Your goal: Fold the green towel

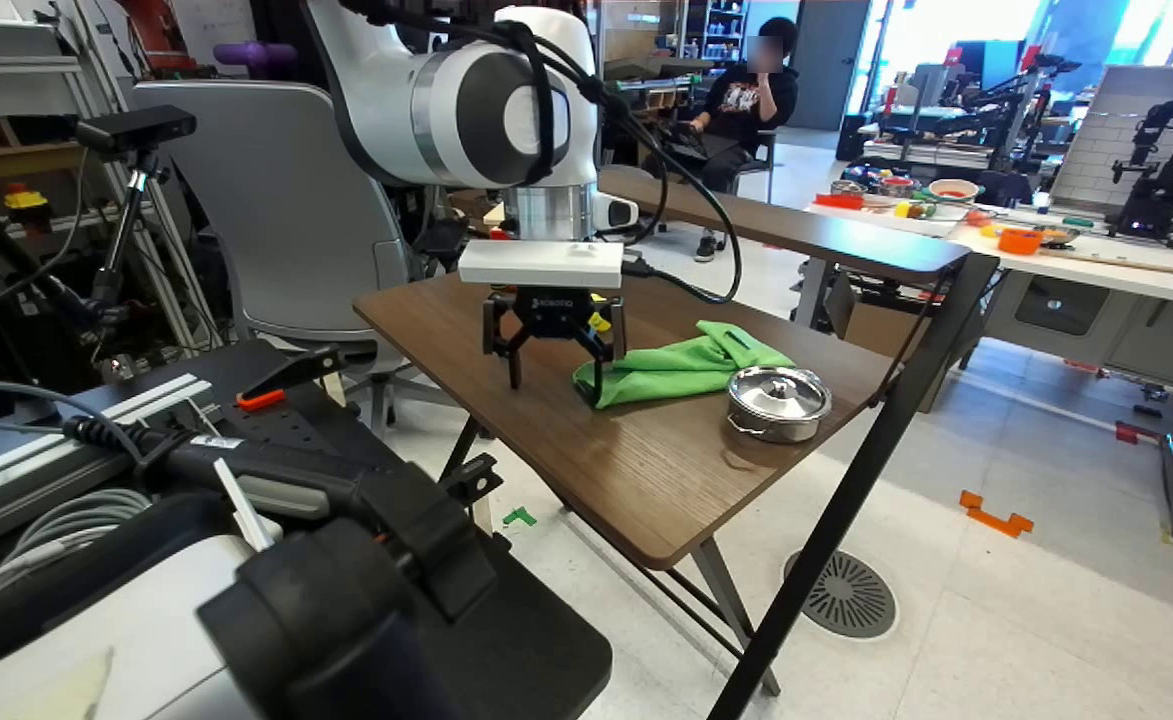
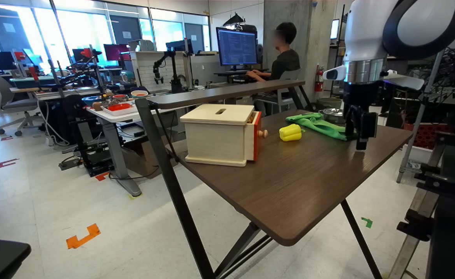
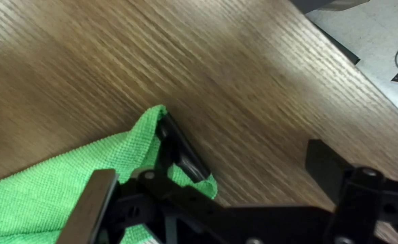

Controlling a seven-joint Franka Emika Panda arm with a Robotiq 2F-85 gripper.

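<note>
The green towel (image 1: 681,370) lies rumpled and elongated on the brown table, and it also shows in an exterior view (image 2: 320,124). In the wrist view the towel (image 3: 49,193) fills the lower left, with its narrow end curled up around a black glossy strip. My gripper (image 1: 556,385) points down with its fingers wide apart, low over the table at that narrow end. In the wrist view, the left finger of the gripper (image 3: 241,152) overlaps the towel end, and the right finger is over bare wood. Whether the left finger touches the cloth is hard to tell.
A lidded metal pot (image 1: 779,405) stands beside the towel's far end. A yellow pepper-shaped object (image 2: 290,133) lies near the towel. A wooden box (image 2: 215,141) with a partly open red-fronted drawer stands near the raised shelf (image 2: 227,93). The table edge (image 3: 351,64) shows in the wrist view.
</note>
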